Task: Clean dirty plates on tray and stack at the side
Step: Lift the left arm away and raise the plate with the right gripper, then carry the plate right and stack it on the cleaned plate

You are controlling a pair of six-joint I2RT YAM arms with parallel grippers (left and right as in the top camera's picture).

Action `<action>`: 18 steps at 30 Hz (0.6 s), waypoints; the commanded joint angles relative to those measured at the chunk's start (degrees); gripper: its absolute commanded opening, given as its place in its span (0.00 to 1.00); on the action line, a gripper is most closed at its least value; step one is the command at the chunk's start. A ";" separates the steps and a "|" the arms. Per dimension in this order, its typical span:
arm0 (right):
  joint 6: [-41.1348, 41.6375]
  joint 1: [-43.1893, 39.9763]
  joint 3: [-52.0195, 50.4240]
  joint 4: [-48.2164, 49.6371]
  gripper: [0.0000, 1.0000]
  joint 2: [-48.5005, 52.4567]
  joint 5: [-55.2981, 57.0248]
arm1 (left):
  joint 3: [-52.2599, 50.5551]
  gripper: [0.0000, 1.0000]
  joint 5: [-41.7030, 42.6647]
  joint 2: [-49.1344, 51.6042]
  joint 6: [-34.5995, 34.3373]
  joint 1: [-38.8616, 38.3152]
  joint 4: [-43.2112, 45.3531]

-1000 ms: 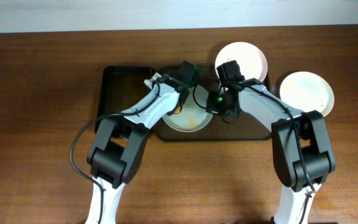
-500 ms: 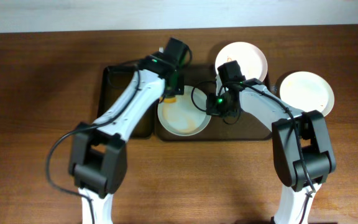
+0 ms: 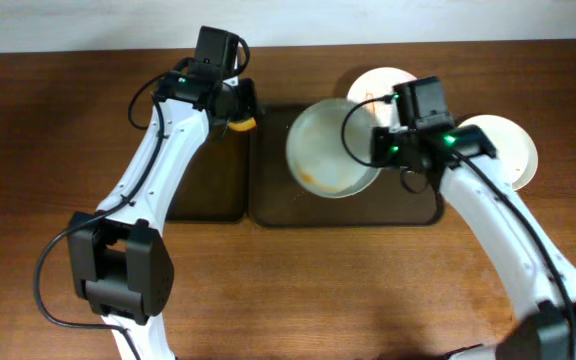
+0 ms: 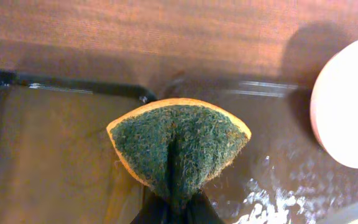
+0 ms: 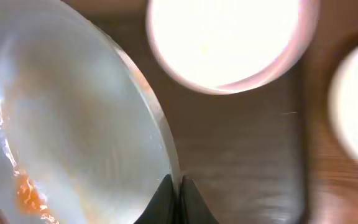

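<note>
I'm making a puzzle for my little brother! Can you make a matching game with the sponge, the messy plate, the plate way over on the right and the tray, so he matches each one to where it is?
Things:
1. sponge
2. messy plate
3. far-right plate
4. tray

Places:
A. dark, lying flat on the wooden table
B. pinched in the left gripper
C. white, on the wood beside the tray, nothing gripping it
D. rim held in the right gripper, over the tray

Pairs: 1-B, 2-D, 3-C, 4-A
</note>
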 commanded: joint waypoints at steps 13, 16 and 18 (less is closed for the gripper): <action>-0.15 23.63 0.70 -2.93 0.04 -1.84 69.00 | 0.76 0.00 -0.22 -1.95 -2.32 0.39 1.42; -0.11 26.23 0.70 -2.86 0.04 -1.84 71.56 | 0.76 0.00 -0.20 -1.95 -2.34 0.37 1.42; -0.13 28.04 0.70 -2.08 0.04 -1.84 74.55 | 0.76 0.00 -0.22 -1.95 -2.86 0.39 1.44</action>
